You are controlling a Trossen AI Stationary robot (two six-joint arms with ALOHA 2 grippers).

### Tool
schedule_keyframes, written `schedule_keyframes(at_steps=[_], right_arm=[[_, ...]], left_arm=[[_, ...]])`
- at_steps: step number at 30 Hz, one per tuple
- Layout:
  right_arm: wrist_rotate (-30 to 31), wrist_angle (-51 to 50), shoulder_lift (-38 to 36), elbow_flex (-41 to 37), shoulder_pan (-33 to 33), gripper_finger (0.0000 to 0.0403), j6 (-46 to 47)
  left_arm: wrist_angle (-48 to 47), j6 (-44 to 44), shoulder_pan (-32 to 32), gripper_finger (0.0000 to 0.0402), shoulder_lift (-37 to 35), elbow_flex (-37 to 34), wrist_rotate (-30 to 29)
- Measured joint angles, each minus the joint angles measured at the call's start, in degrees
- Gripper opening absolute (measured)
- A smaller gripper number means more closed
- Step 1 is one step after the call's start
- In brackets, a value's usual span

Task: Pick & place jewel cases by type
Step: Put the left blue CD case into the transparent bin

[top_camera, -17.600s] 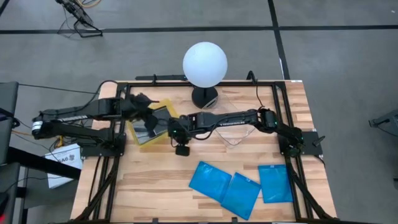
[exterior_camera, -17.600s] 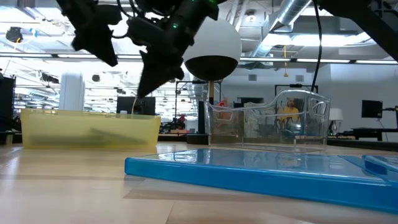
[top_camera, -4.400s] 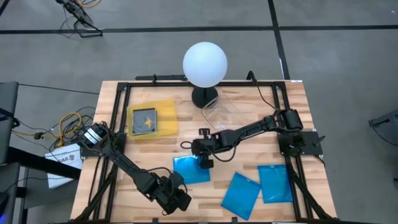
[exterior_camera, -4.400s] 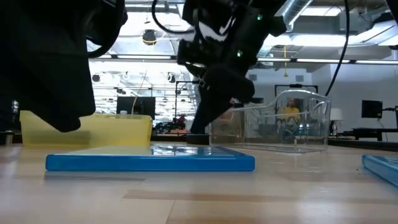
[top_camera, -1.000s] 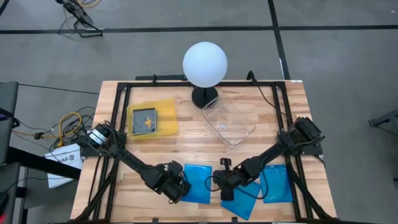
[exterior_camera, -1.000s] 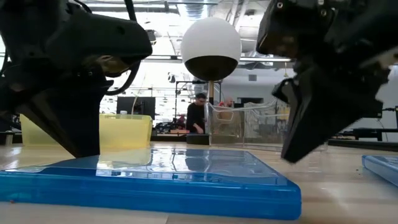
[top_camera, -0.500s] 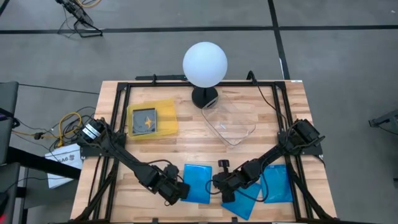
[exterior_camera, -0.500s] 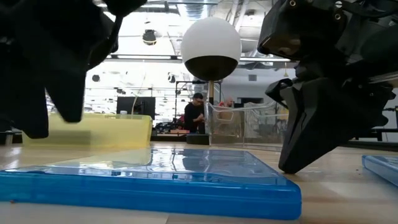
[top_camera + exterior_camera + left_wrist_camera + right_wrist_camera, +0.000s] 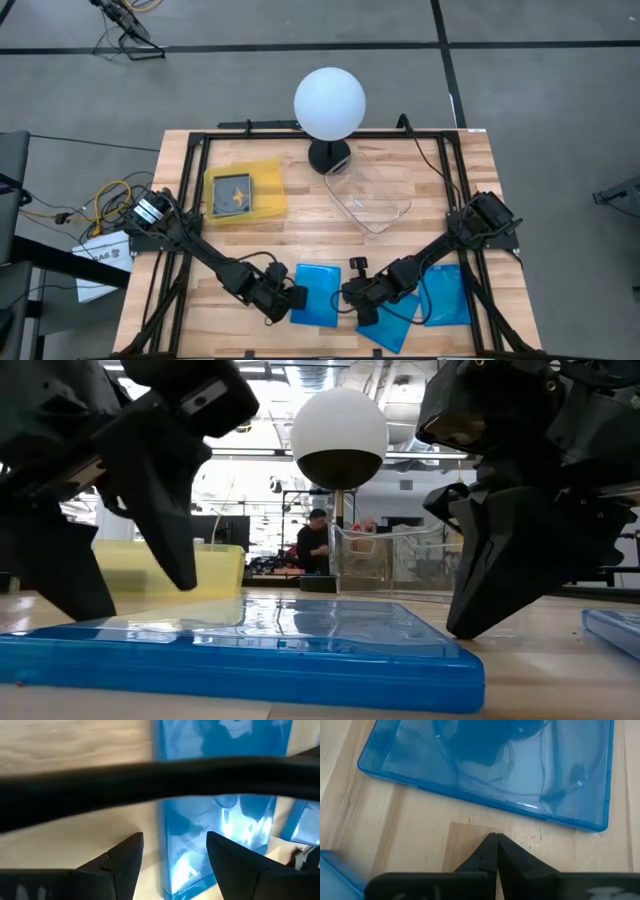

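Jewel cases in bright blue lie flat at the near edge of the wooden table (image 9: 240, 240): one (image 9: 318, 293) sits between the two grippers, with two more (image 9: 443, 295) to its right. Left gripper (image 9: 285, 299) hangs at the case's left edge, fingers (image 9: 125, 860) spread and empty. Right gripper (image 9: 350, 293) rests tips-down just off its right edge, fingers pressed together, holding nothing.
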Motion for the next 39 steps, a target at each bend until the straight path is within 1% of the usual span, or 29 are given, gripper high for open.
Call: schedule_keyframes(at_steps=[10,18,24,29,36,39], right_arm=[[-0.6,6.4,2.0,0.0,-1.6,0.0,-0.5],[-2.1,11.3,2.4,-0.3,-2.7,0.0,-0.6],[-2.7,11.4,2.4,0.2,-3.6,0.0,-1.9],[-2.9,11.5,2.4,0.2,-4.5,0.0,-2.1],[-3.0,11.2,2.4,0.3,-5.3,0.0,-3.4],[-2.6,11.2,2.4,0.4,-5.3,0.0,-3.5]], left_arm=[[-0.5,0.7,1.0,0.0215,-0.1,0.0,0.6],[1.6,4.9,2.7,0.0215,-0.1,-0.1,0.4],[1.9,5.8,3.6,0.0215,-0.1,-0.1,2.5],[3.0,7.4,3.8,0.0215,-0.2,0.0,2.2],[1.6,11.4,4.6,0.0215,-0.1,2.9,5.7],[0.5,12.6,4.6,0.0215,-0.1,4.0,5.8]])
